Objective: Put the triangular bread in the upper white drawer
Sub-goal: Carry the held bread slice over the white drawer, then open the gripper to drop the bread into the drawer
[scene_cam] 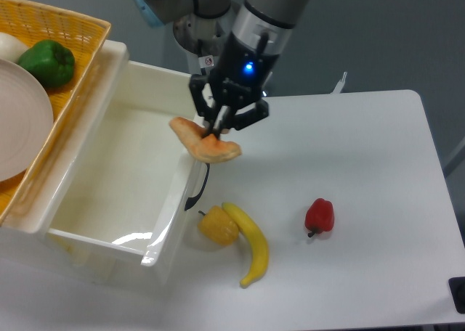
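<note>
One triangular bread (205,143) pinched between jaws, above drawer (109,178) rim.

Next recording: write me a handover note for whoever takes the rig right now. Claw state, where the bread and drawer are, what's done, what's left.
Claw: shut on the triangular bread, holding it in the air over the front wall of the upper white drawer.
Drawer: open, nothing visible inside.
Done: bread picked up and carried to the drawer's edge.
Left: move it further over the drawer's inside, lower, release, withdraw.
Bystanders on the table: banana, yellow pepper, red pepper. Yellow basket sits beside the drawer.
</note>
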